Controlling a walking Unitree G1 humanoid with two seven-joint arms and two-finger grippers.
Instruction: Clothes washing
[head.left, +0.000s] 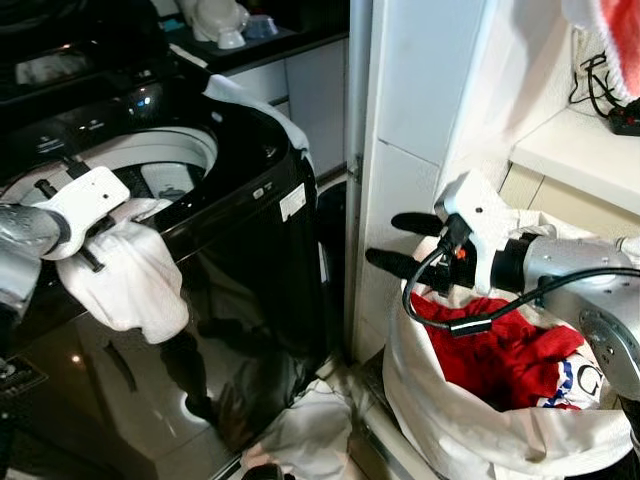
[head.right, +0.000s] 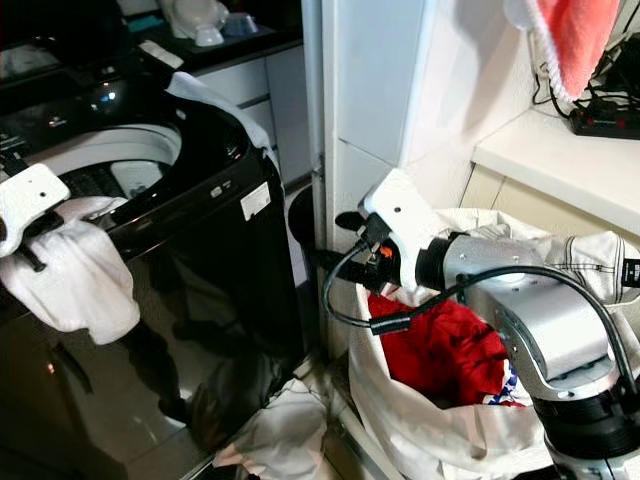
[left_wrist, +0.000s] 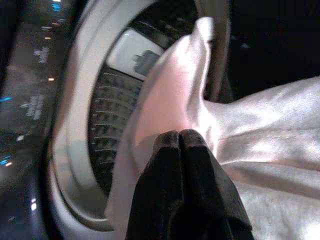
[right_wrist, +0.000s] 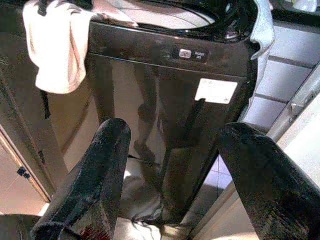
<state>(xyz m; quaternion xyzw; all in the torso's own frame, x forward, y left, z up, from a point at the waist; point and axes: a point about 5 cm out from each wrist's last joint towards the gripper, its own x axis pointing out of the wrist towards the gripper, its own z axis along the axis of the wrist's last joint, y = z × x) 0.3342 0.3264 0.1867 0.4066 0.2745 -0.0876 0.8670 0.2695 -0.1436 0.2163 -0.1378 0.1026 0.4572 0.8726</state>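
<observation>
White cloth (head.left: 125, 270) is pinched in your L gripper (left_wrist: 181, 142), fingers clamped on a fold, rest draped over the washer (head.left: 240, 240) rim by the drum (head.left: 165, 165). Soft, light, floppy, so grip a bunched fold, not an edge. R gripper (head.left: 400, 243) is spread wide, empty, above the bag (head.left: 450, 420) w/ red clothes (head.left: 500, 355).

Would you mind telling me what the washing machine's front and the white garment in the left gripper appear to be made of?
The washing machine front looks like glossy black plastic or coated metal; it mirrors the room, though which one is unclear. The white garment, pinched in the left gripper at the tub's rim, looks like soft woven cloth, perhaps cotton: matte, creased and hanging limp.
</observation>
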